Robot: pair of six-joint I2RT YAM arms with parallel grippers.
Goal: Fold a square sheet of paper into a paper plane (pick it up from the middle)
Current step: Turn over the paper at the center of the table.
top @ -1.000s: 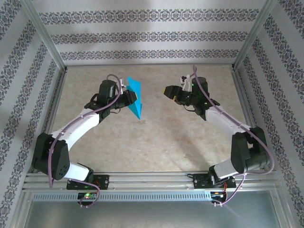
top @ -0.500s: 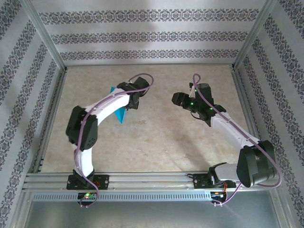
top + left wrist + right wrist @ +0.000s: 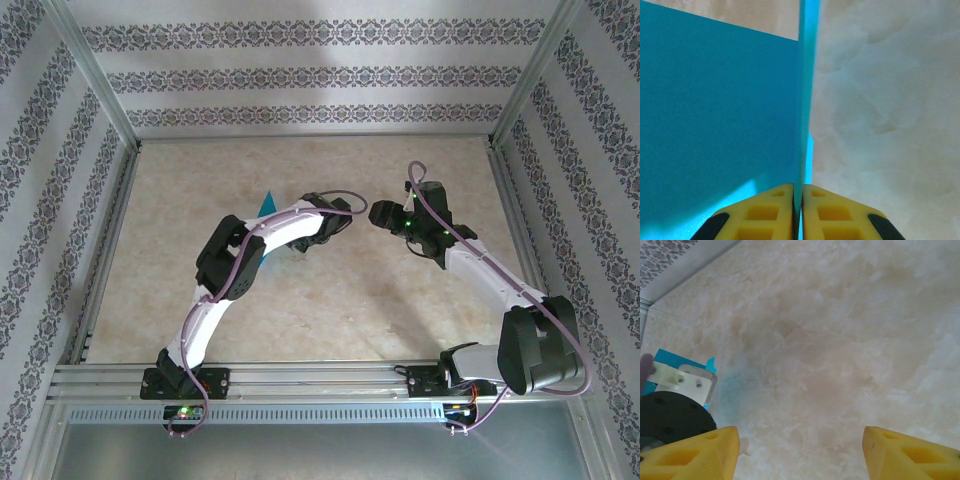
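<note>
The teal paper [image 3: 715, 125] is held off the marbled surface [image 3: 880, 100], pinched at its near edge by the left end effector [image 3: 801, 192], whose two yellow fingers [image 3: 765, 215] are pressed together with just the thin blue layers between them. In the left wrist view the paper stands edge-on. A straight, sharp fold line runs up from the fingertips to the top of the frame, and one broad flat panel spreads out to the left of it, with a slanted upper edge. The colour is a plain, even teal-blue, brighter along the fold and where light catches it near the fingers. In the top external view the left arm crosses over most of the paper [image 3: 265, 205], leaving a pointed tip above the forearm and a small sliver below it, left of the surface's centre. The right end effector [image 3: 800, 435] hovers over bare surface with its yellow fingers [image 3: 695, 455] well apart and nothing between them. A teal corner [image 3: 662, 356] shows at the left edge of the right wrist view.
</note>
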